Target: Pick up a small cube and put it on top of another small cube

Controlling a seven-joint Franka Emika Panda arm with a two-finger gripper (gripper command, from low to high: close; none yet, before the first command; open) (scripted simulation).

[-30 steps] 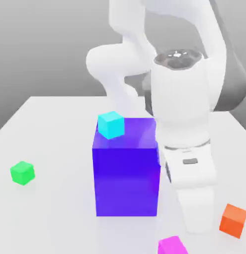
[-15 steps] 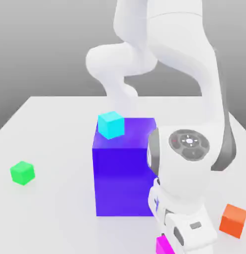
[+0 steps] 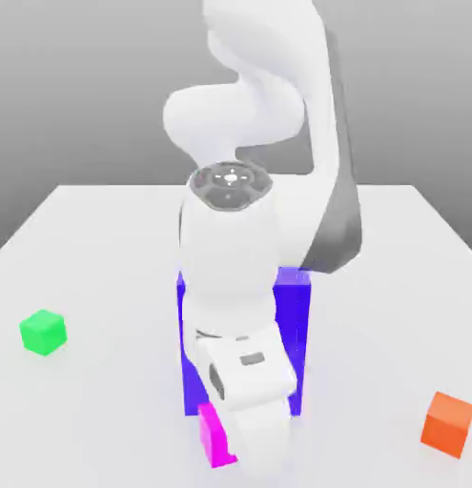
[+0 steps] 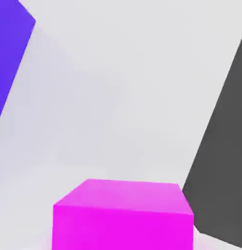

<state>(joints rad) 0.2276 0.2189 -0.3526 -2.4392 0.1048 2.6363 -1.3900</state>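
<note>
Pale grey tabletop [image 3: 106, 248] under a plain grey backdrop carries the scene, and low at its near edge the white arm's two-finger gripper [image 3: 241, 448] is closed tight, with the small bright magenta-pink plain cube [image 3: 215, 434] pressed right against the hand at the fingers' level; the hand view puts that same cube [image 4: 123, 215] directly in front of the camera, so it appears to be gripped. Judged by its look, the cube is light, rigid and smooth-faced, so two flat opposite sides are the sensible hold, squeezed squarely to stop it twisting. Just behind the hand stands the large blue-purple block [image 3: 295, 329]. Well apart, toward the exterior view's left, sits the small bright green plain cube [image 3: 42, 332], the stacking target. A small orange cube [image 3: 448, 422] rests at the exterior view's right.
</note>
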